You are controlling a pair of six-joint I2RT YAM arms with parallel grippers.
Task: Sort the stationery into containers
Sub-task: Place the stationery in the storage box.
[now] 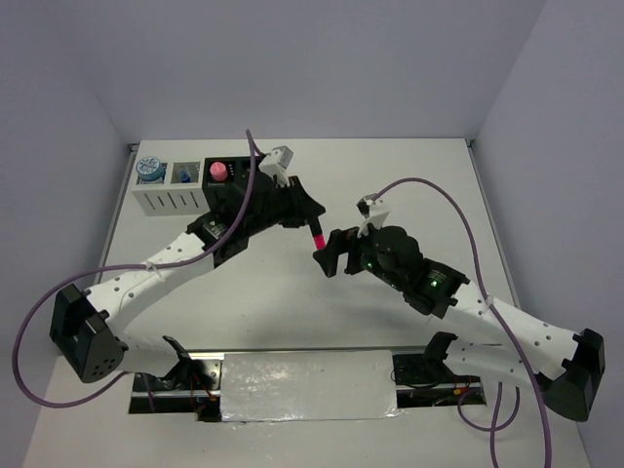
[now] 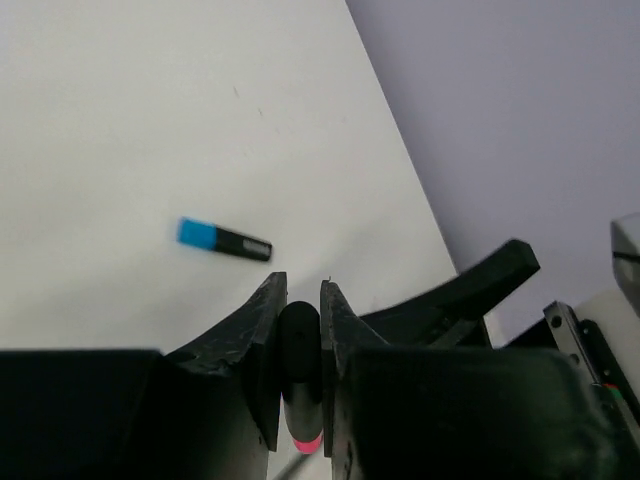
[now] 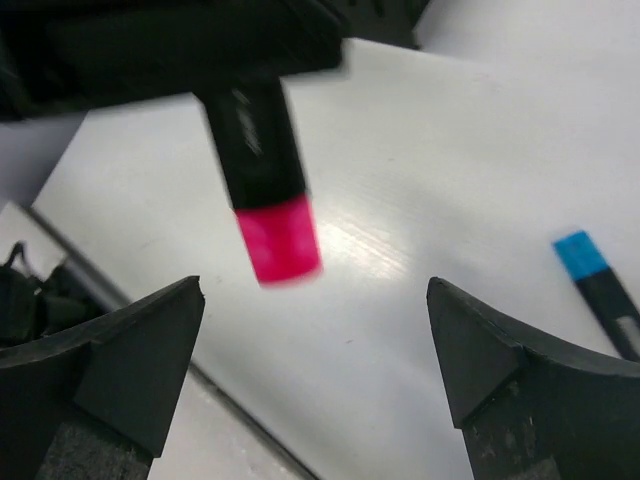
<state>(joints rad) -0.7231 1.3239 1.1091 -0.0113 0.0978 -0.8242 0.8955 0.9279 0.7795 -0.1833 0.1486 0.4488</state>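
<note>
- Pink-capped highlighter (image 3: pixel 265 190) hangs cap-down, clamped in the left end effector (image 2: pixel 299 300), likely bound for the containers (image 1: pixel 166 203).
- Right end effector (image 3: pixel 315 300) gapes wide, empty, just beside it.

White dotted arm links (image 1: pixel 156 265), black joints (image 1: pixel 395 255) and bases (image 1: pixel 88 339); looping purple cables (image 1: pixel 419 179); black wedge-shaped jaws
</note>
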